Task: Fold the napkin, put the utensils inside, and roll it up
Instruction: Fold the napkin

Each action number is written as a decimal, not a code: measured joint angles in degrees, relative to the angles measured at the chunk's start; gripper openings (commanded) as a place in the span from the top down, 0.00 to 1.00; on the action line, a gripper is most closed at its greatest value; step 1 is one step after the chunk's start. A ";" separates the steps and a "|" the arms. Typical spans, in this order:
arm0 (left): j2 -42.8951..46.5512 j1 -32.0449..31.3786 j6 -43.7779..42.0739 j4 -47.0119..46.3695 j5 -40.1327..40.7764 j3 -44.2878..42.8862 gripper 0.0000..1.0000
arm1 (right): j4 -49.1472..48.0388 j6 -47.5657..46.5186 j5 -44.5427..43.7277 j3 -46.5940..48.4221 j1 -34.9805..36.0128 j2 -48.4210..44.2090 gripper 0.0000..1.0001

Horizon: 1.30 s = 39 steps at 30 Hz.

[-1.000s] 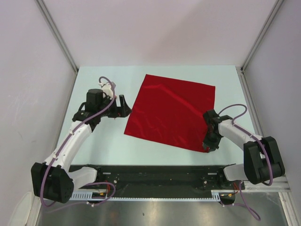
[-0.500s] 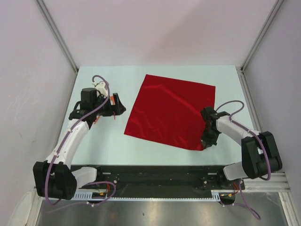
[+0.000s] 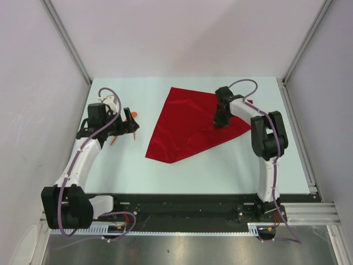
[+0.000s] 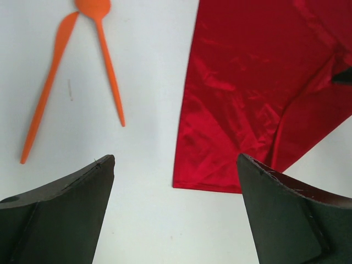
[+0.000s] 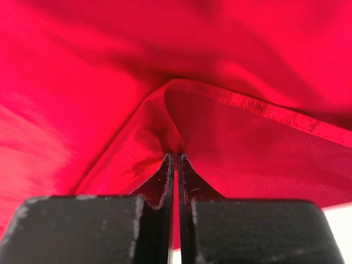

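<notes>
The red napkin [image 3: 182, 132] lies on the white table, its near right corner lifted and drawn back over the cloth. My right gripper [image 3: 220, 120] hangs over the napkin's middle right, shut on that corner. In the right wrist view the fingertips [image 5: 169, 165] pinch a pointed fold of napkin [image 5: 110, 82]. My left gripper [image 3: 131, 126] hovers open left of the napkin with nothing in it. In the left wrist view the open left gripper [image 4: 175, 160] frames bare table beside the napkin's corner [image 4: 247, 93]. Two thin orange utensils [image 4: 107, 66] lie beyond it, nearly touching at their far ends.
The table [image 3: 220, 165] is walled in by pale panels on three sides, with metal rails [image 3: 71, 49] at the corners. A black bar [image 3: 182, 207] carrying both arm bases runs along the near edge.
My right gripper shut on the napkin's near right corner and carried it up and to the left over the cloth. The left gripper drew a little leftward, uncovering the utensils.
</notes>
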State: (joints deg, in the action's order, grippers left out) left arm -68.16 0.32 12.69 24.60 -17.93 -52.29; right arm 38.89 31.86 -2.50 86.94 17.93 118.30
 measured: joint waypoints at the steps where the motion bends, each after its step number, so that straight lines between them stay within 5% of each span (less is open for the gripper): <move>1: 0.00 0.48 -0.20 0.00 0.26 0.00 0.04 | -0.98 -0.02 0.48 2.47 0.17 1.62 1.00; 22: -2.95 3.67 -0.79 0.00 2.82 0.00 0.04 | -39.82 11.08 15.08 24.85 4.17 26.38 1.00; 39: -4.81 5.07 -1.20 0.00 4.04 0.00 0.03 | -50.82 23.78 10.27 46.12 6.71 43.58 1.00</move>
State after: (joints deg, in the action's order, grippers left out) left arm -72.97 5.39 11.49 24.60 -13.89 -52.29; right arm -11.92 55.64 7.77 133.05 24.64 161.88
